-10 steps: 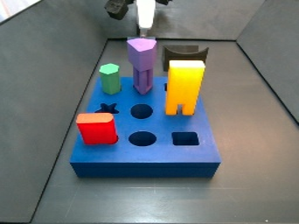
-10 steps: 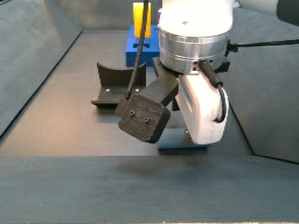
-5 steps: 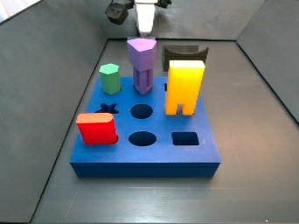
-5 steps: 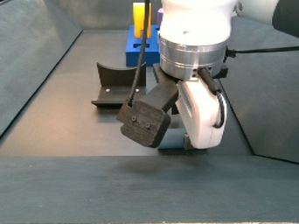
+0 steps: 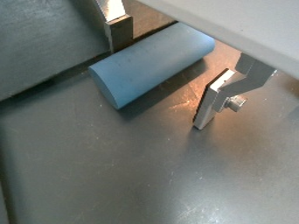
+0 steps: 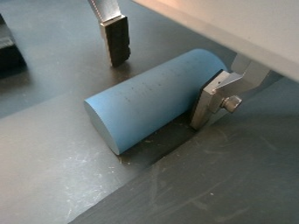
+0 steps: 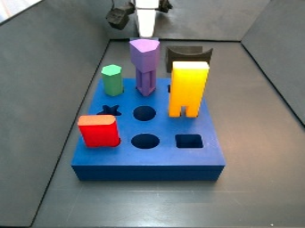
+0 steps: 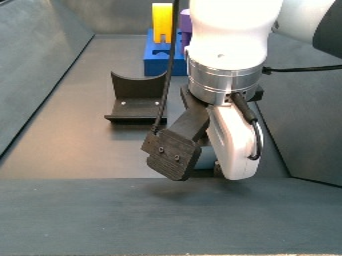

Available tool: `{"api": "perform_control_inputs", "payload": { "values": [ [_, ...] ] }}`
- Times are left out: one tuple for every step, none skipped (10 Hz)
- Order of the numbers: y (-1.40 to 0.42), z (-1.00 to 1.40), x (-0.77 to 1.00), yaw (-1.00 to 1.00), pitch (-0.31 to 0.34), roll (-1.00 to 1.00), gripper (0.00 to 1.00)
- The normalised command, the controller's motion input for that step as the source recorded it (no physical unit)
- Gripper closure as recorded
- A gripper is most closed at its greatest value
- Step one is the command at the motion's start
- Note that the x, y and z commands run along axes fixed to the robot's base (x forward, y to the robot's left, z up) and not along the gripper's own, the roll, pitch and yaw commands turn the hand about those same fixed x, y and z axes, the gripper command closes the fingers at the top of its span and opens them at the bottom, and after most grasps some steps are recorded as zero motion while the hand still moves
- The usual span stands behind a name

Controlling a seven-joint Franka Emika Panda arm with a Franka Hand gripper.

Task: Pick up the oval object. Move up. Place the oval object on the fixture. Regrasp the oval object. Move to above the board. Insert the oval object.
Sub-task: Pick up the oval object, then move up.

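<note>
On the matte grey worktop (image 6: 70,210), the smooth blue oval peg (image 6: 152,98) lies on its side between the spread silver fingers (image 6: 114,35) of the pincer (image 6: 163,70), which straddles it unclamped; one finger sits just beside it.

Both wrist views looked down from close above the gripper (image 5: 167,72) onto the dark floor, each catching both fingers and the oval object (image 6: 158,96) lying between them; that peg and the fingers were their shared ground.

A side view stood high and well back, beyond the board (image 7: 148,151), facing across it toward the gripper (image 7: 145,20) at the far end. A side view sat low and near, behind the arm, facing past it to the fixture (image 8: 134,98) and the board (image 8: 163,52) beyond. Both side views shared board and fixture (image 7: 187,54).
</note>
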Motion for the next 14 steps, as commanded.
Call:
{"api": "perform_control_inputs", "payload": {
  "values": [
    [0.0,0.0,0.0,0.0,0.0,-0.03,0.0],
    [0.0,0.0,0.0,0.0,0.0,0.0,0.0],
    [0.0,0.0,0.0,0.0,0.0,0.0,1.0],
    [0.0,0.0,0.0,0.0,0.0,0.0,1.0],
    [0.0,0.0,0.0,0.0,0.0,0.0,1.0],
    [0.0,0.0,0.0,0.0,0.0,0.0,1.0],
    [0.0,0.0,0.0,0.0,0.0,0.0,1.0],
    [0.0,0.0,0.0,0.0,0.0,0.0,1.0],
    [0.0,0.0,0.0,0.0,0.0,0.0,1.0],
    [0.0,0.0,0.0,0.0,0.0,0.0,1.0],
    [0.0,0.0,0.0,0.0,0.0,0.0,1.0],
    [0.0,0.0,0.0,0.0,0.0,0.0,1.0],
    [0.0,0.0,0.0,0.0,0.0,0.0,1.0],
    [0.0,0.83,0.0,0.0,0.0,0.0,1.0]
  ]
}}
